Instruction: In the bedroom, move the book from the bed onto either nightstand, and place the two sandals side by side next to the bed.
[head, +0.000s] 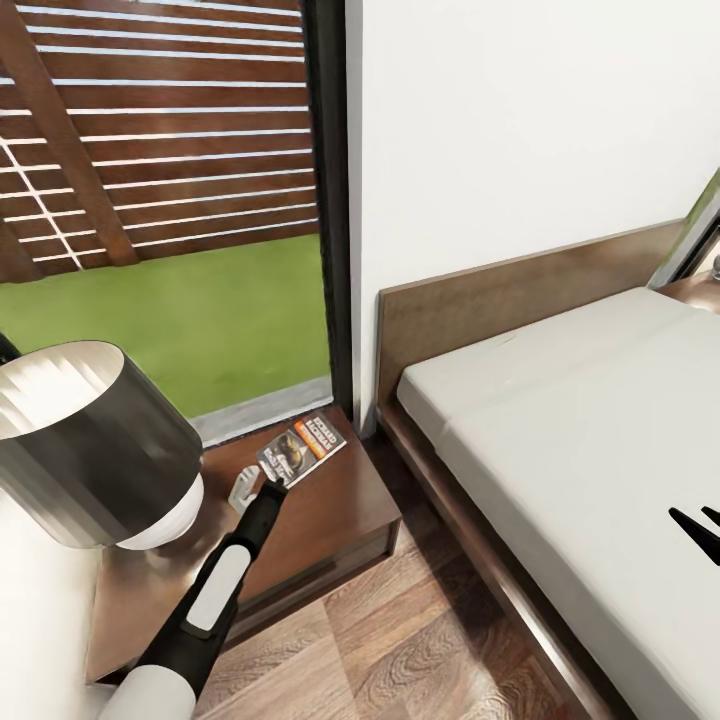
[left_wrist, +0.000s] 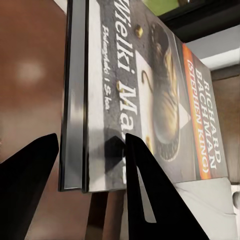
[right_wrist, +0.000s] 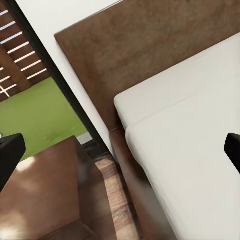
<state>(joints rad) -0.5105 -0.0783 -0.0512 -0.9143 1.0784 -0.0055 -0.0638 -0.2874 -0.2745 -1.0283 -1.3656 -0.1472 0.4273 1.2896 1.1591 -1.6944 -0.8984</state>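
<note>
Book on nightstand, left end effector astride its edge.

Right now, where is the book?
In the head view, the book lies on the nightstand left of the bed, at the left gripper.

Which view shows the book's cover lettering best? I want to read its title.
The left wrist view: the book is close up, lettering legible. The head view shows it small on the nightstand.
</note>
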